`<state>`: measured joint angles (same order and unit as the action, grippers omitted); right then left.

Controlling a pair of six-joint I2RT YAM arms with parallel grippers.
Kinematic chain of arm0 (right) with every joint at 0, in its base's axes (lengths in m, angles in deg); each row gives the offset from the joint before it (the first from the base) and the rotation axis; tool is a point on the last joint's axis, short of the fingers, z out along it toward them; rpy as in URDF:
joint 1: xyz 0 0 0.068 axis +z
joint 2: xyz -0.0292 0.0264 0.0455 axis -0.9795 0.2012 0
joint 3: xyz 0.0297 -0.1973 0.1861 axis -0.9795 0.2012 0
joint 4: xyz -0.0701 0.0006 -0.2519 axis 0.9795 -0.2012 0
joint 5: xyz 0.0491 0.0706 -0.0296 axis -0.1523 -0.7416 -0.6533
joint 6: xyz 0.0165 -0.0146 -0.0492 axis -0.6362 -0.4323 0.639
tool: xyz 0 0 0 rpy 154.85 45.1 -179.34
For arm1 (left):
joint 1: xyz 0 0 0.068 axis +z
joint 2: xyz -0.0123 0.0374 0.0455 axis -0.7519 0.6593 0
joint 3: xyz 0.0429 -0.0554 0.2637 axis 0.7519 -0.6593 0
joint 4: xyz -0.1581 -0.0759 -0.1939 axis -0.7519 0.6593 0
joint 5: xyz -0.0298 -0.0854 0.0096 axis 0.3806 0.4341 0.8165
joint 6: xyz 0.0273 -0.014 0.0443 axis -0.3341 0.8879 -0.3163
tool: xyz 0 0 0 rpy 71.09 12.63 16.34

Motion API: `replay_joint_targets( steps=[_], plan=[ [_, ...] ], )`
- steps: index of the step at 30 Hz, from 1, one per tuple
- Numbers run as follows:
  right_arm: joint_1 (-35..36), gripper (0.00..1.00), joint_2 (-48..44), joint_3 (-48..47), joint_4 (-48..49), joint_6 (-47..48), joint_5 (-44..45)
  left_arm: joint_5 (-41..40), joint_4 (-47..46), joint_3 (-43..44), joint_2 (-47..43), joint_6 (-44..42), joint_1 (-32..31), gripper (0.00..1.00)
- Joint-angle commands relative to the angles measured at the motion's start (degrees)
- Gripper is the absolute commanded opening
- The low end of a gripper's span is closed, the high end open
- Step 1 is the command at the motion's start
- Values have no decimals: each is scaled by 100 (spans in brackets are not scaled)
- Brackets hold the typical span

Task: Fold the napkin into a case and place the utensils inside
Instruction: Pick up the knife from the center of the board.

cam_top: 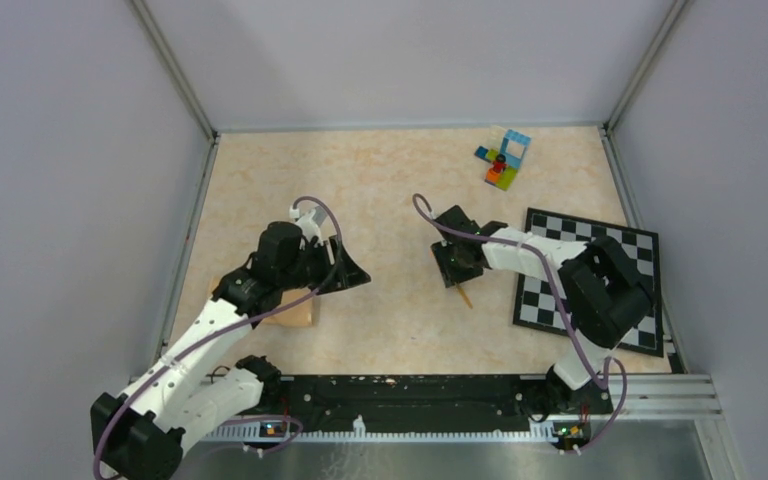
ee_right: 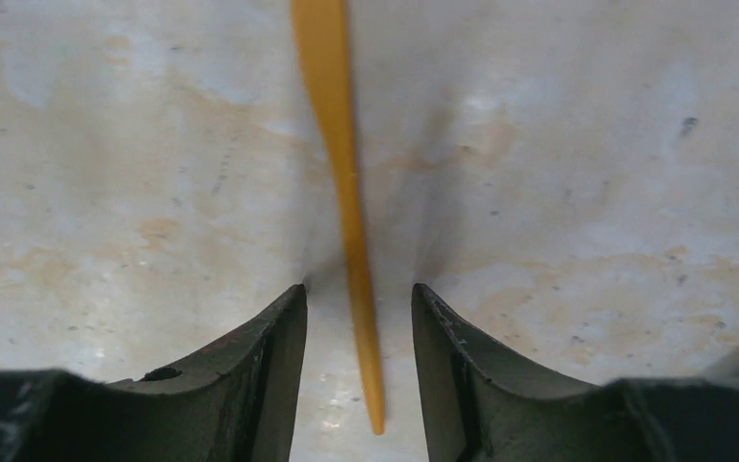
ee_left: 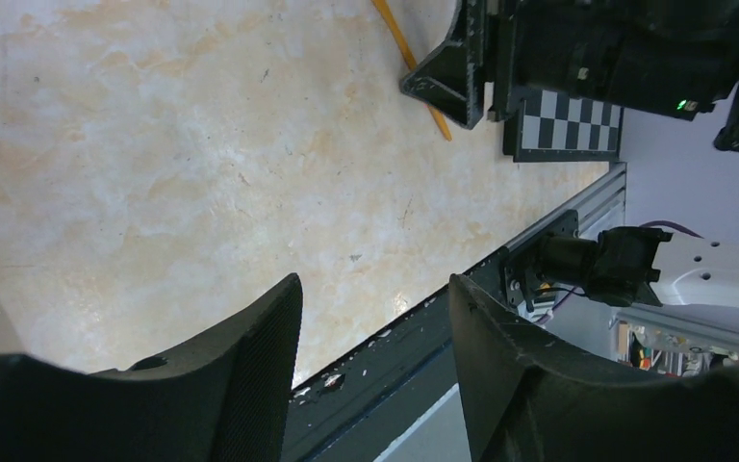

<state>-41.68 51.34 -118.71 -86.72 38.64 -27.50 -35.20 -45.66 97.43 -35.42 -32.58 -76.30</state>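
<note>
Right end effector [ee_right: 356, 289] is hanging low over the surface [cam_top: 390, 190]. Its jaws are standing apart and straddling a slim orange utensil [ee_right: 332, 125], with a gap showing on each side, so nothing is being clamped. Left end effector [ee_left: 375, 279] is likewise gaping and holding nothing.

Nearest the arm bases, the peach-tan napkin [cam_top: 297, 310] is lying partly under the left arm. It is looking like a compact folded block, not a spread cloth. Whether it is forming a proper case I cannot tell.

Further out, the utensil seems to be lying flat, well apart from the napkin. I am reading it as the knife, though not with certainty. The second utensil is not showing anywhere.

Beyond, the checkered board [cam_top: 600, 250] and the toy bricks [cam_top: 503, 160] are sitting uninvolved.

Judgement: the folding is looking mostly done. Gripping this piece, carrying it over and inserting it are still ahead.
</note>
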Motion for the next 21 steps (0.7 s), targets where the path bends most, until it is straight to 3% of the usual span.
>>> replay_joint_targets(
  steps=[1,4,8,11,15,18,21],
  plan=[
    [487,40,253,-52,379,-19,-18,-36,-124,-42,-309,129,-31,62],
    [679,15,498,-156,500,61,-73,-118,32,-84,-388,227,-29,61],
    [1266,0,561,-183,863,448,-214,-1517,1182,-98,-593,1694,-11,51],
    [1762,0,487,-120,1394,709,-830,-2091,1562,-354,-1111,2744,3,53],
    [1998,0,443,-109,1848,638,-1458,-1814,989,-1018,-1774,3636,-4,58],
    [1998,0,376,-109,2079,484,-1742,-1167,517,-1416,-1592,4215,-9,58],
    [1998,0,393,-128,2225,375,-1853,-594,320,-1468,-873,4567,-40,60]
  ],
)
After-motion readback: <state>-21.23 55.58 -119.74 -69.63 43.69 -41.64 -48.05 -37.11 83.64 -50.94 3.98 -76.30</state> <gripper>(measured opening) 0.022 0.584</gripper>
